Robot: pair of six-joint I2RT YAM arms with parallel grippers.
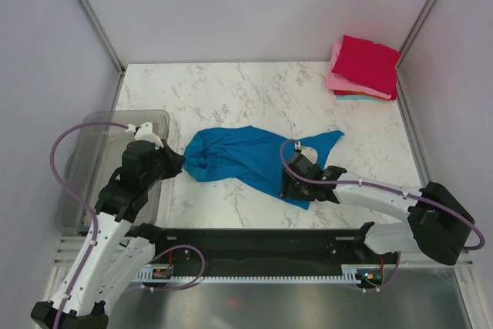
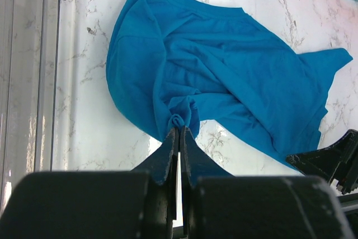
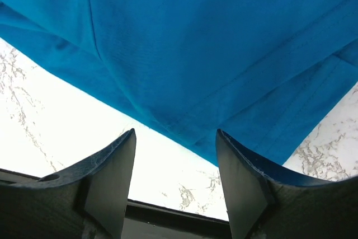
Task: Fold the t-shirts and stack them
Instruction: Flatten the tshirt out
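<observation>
A bright blue t-shirt (image 1: pixel 250 158) lies crumpled in the middle of the marble table; it also shows in the left wrist view (image 2: pixel 224 76) and the right wrist view (image 3: pixel 212 48). My left gripper (image 1: pixel 182 162) is shut on a bunch of its left edge, seen pinched between the fingertips (image 2: pixel 180 131). My right gripper (image 1: pixel 293 182) is open and empty over the shirt's near edge, with the hem lying just beyond its tips (image 3: pixel 175 134). A stack of folded shirts (image 1: pixel 363 67), crimson red on top with pink and teal below, sits at the far right corner.
A clear grey plastic bin (image 1: pixel 108 163) stands at the left edge, under my left arm; its wall shows in the left wrist view (image 2: pixel 28 71). Grey walls with metal rails close the table at the back and sides. My right arm's tip shows in the left wrist view (image 2: pixel 330 160).
</observation>
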